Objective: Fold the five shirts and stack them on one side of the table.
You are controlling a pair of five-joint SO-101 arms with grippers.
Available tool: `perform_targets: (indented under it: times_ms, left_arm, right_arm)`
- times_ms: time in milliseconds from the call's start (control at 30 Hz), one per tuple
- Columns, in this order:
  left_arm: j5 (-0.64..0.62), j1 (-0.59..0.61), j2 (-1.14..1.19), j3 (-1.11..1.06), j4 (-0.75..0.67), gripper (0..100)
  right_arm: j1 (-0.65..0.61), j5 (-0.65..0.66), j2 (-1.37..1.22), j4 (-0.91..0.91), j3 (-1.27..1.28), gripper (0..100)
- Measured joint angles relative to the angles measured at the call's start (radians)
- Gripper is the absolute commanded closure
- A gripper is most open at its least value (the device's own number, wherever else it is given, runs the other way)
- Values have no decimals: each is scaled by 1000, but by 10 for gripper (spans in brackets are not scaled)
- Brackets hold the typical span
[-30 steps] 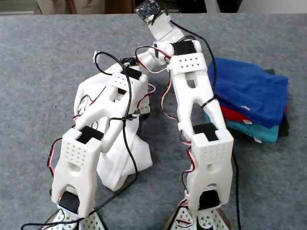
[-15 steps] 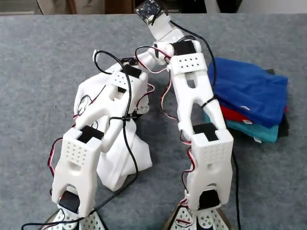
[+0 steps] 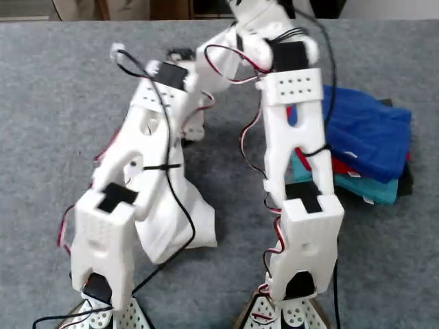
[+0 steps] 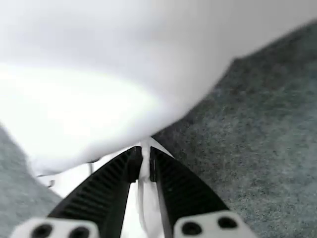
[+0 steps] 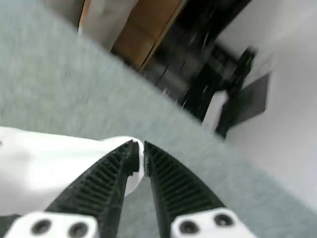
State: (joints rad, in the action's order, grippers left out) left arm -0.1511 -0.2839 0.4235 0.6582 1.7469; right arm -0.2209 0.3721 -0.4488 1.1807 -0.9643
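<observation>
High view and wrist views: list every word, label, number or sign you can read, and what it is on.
No text can be read.
The white tag on the shirt stack is too small to read.
No print shows on the white shirt or the table.

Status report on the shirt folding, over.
Left gripper shut on white shirt. Right gripper shut on it too. Folded stack lies apart, on the table. An arm stands between shirt and stack.
</observation>
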Motion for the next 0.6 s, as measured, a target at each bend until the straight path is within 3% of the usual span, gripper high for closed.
perform_targets:
  times_ms: [167,333,467,600]
  left_arm:
    - [183,21,-318,-51,0,981]
    - [341,81,-790,-49,0,981]
    - [370,244,-1026,-69,2,981]
    - [376,525,-1089,-68,2,981]
  right_arm:
    - [9,0,11,126,-241,997]
    - [35,0,11,86,-308,997]
    - [37,0,12,32,-328,997]
    - [35,-25,49,26,-394,997]
